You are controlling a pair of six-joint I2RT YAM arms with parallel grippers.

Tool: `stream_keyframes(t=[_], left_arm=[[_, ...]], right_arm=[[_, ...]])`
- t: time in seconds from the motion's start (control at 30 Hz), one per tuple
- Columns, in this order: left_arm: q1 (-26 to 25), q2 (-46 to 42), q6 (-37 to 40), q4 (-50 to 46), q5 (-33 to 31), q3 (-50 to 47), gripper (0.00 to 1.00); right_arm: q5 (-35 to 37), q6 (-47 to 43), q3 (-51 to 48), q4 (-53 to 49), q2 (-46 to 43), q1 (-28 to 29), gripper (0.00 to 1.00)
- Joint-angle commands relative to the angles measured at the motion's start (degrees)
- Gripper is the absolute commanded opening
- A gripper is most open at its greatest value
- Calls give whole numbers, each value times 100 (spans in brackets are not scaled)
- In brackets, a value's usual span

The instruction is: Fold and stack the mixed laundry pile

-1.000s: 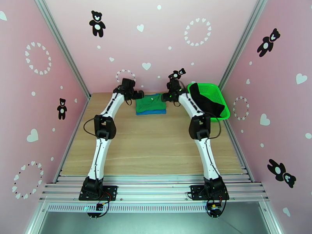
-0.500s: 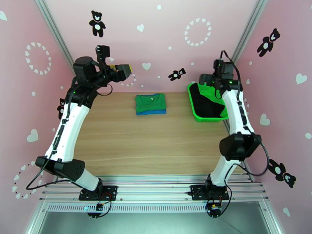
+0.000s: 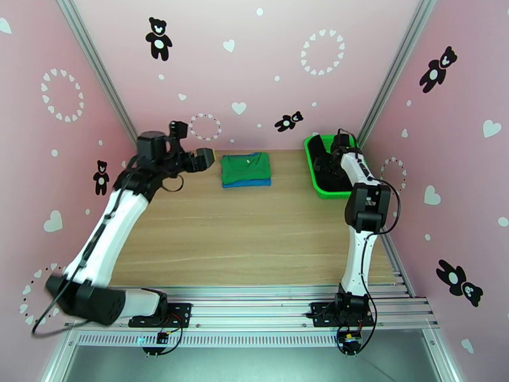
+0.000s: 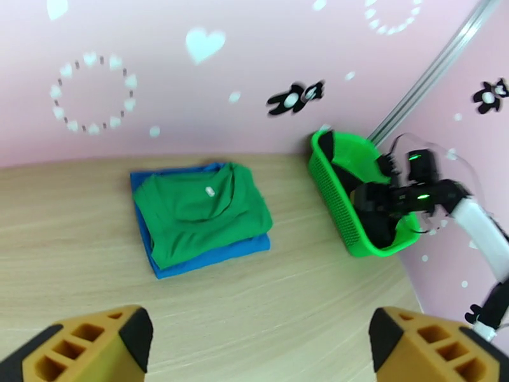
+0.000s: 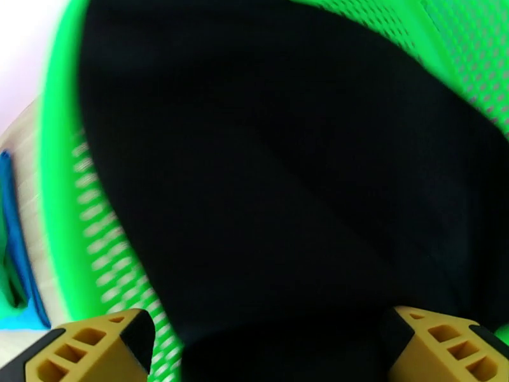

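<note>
The right gripper stood wide open and empty, poised just above the black garment, which lay crumpled in the basket at the far right corner of the counter. The left gripper was likewise spread wide with nothing in it, hanging left of the stack. There the green shirt lay folded on top of the folded blue shirt. Two garments looked done, so the step in hand seemed to be fetching the last one. The next move would call for lowering the right gripper into the cloth, closing on a fold, and lifting it clear of the basket rim onto open counter.
</note>
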Motion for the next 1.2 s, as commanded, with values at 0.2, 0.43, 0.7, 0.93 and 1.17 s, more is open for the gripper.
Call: stream_keyframes(t=[0.2,0.43,0.7,0.93,1.17], left_arm=[[-29,-638,36,-161,-446,-466,96],[-29,-635,-19,-447,-761,-486,94],[-99,-598,-129,-388,-909,-826,94],[-179,-639,-107,-596,-1079,-818,93],[-223,-777,-102,-884,-1359,-854,94]], right_arm=[[-375,508,9,242,432,-168,41],[-811,262,-256,345,-634,-402,0],[-1328,3,-14,517,-2747,-402,0],[-2355,27,1000,169,-3503,-215,0],[-2747,-222,1133,-275,-3753,784,0]])
